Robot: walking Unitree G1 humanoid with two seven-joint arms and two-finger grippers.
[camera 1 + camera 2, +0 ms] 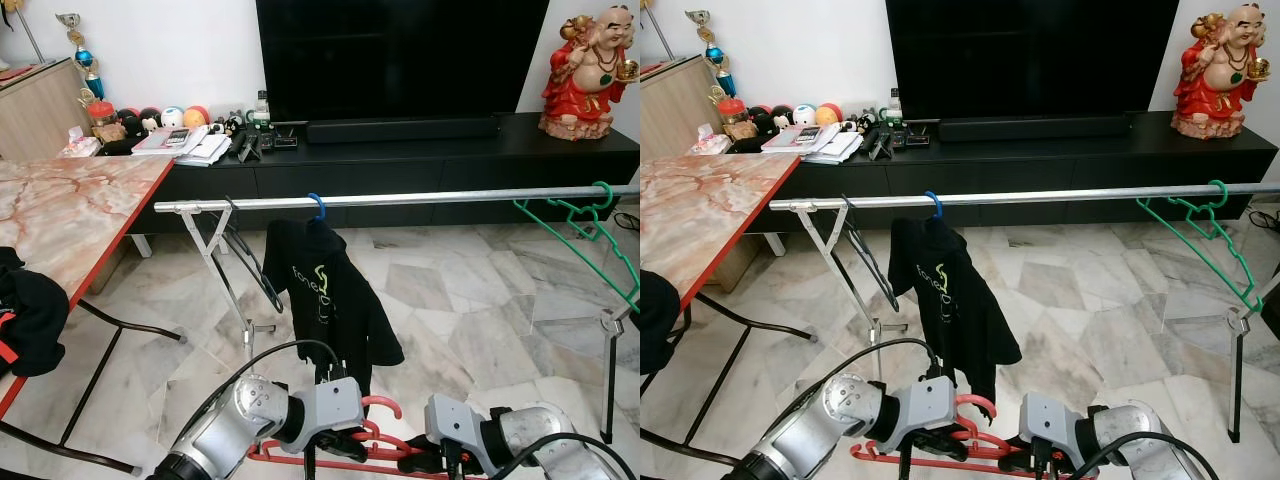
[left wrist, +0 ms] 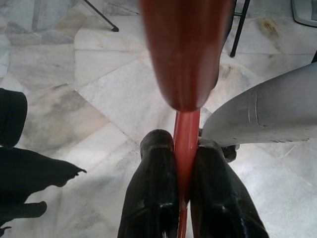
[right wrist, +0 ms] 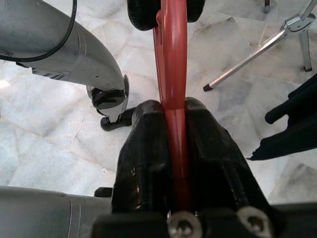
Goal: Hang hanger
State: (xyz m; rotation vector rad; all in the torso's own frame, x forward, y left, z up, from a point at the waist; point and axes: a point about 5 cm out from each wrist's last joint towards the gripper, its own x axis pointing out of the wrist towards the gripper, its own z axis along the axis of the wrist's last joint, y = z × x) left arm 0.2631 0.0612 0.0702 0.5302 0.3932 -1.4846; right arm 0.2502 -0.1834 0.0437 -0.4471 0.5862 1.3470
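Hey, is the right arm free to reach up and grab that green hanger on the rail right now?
Probably not: the right gripper is shut on the red hanger, shared with the left gripper. The green hanger hangs unobstructed.

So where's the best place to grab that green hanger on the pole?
Grip the green hanger on its thin sloping arm just below the hook, coming from the front, the robot's side. It hangs tilted at the right end of the rail, with open floor in front of it.

Black TV (image 1: 400, 55), red figurine (image 1: 590, 70)
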